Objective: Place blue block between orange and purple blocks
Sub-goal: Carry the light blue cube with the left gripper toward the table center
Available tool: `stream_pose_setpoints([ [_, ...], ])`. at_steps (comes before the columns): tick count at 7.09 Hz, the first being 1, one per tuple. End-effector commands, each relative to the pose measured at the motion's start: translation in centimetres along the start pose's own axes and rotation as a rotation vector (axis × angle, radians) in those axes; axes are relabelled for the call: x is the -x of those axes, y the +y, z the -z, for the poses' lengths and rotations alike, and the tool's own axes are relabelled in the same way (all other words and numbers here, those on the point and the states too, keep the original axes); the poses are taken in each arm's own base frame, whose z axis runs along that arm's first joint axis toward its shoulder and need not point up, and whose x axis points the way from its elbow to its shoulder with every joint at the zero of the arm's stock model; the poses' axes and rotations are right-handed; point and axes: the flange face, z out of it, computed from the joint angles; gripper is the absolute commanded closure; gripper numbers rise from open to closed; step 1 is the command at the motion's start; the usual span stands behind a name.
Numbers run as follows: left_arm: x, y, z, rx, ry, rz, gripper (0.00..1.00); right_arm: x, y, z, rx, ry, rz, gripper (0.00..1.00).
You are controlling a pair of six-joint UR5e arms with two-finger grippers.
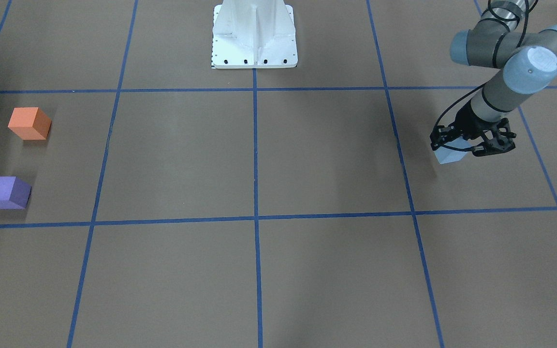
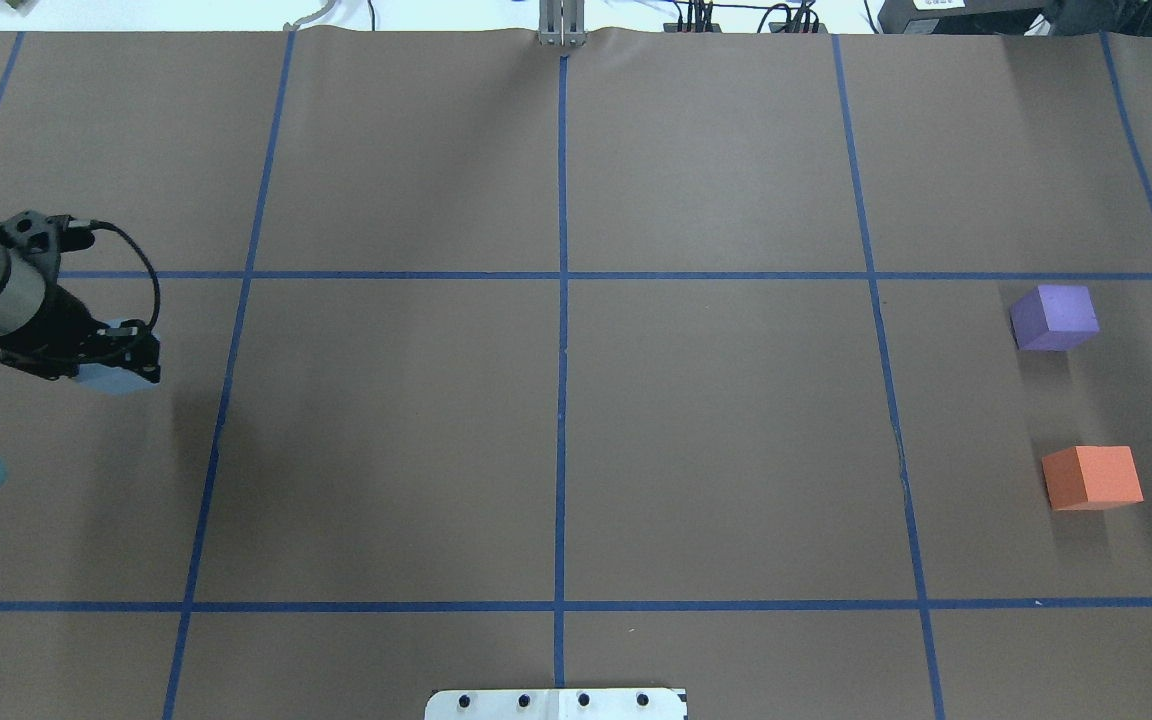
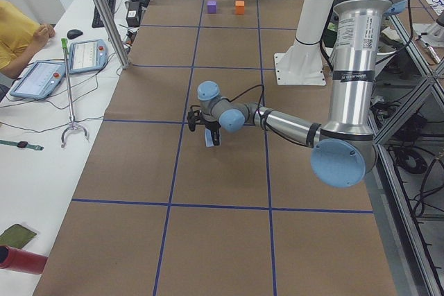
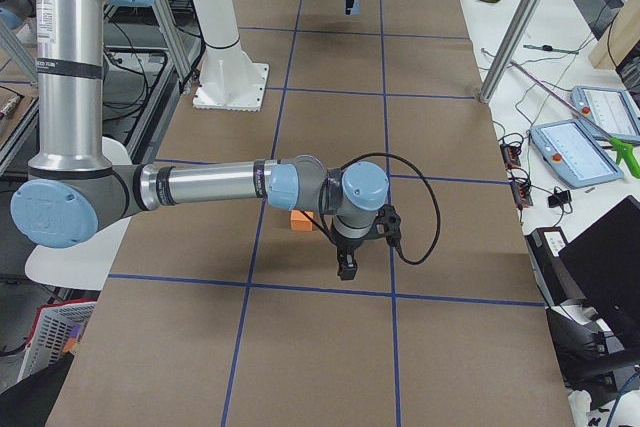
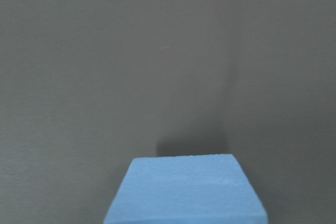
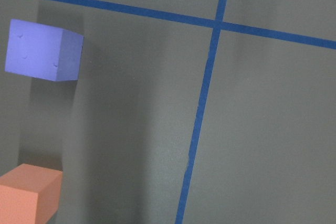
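Observation:
My left gripper (image 1: 472, 145) is shut on the light blue block (image 1: 450, 155) at the table's left side, low over the brown surface; I cannot tell whether the block touches it. The block also shows in the overhead view (image 2: 114, 378) and fills the bottom of the left wrist view (image 5: 184, 190). The orange block (image 2: 1091, 477) and the purple block (image 2: 1054, 317) stand apart at the far right, with a gap between them. My right gripper (image 4: 346, 269) hangs near the orange block (image 4: 299, 219); I cannot tell whether it is open.
The white robot base (image 1: 254, 34) stands at the table's near edge in the middle. Blue tape lines (image 2: 562, 300) grid the brown table. A side table with tablets (image 3: 41, 77) and a metal post (image 3: 104, 12) stand past the far edge.

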Motion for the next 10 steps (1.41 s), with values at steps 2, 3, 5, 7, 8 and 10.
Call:
stream_pose_setpoints([
  [2, -30.6, 7.5, 2.7, 0.053, 0.058, -0.146, 1.00, 0.3, 0.3, -0.3, -0.006, -0.050, -0.005, 0.00],
  [3, -38.0, 10.0, 1.6, 0.013, 0.055, -0.152, 1.00, 0.1, 0.1, -0.4, -0.036, -0.045, 0.028, 0.00],
  [5, -49.4, 9.3, -0.8, 0.022, 0.011, -0.126, 1.00, 0.1, 0.0, -0.5, -0.046, -0.051, 0.035, 0.00],
  [7, -56.4, 9.9, -4.5, -0.039, 0.008, -0.156, 1.00, 0.6, -0.1, -0.5, -0.052, -0.093, 0.037, 0.00],
  [8, -57.2, 10.3, -6.0, -0.030, -0.010, -0.112, 1.00, 0.6, -0.1, -0.5, -0.053, -0.095, 0.037, 0.00],
  [10, -57.4, 10.8, -7.5, -0.059, -0.016, -0.121, 0.17, 0.7, -0.1, -0.4, -0.055, -0.102, 0.039, 0.00],
])
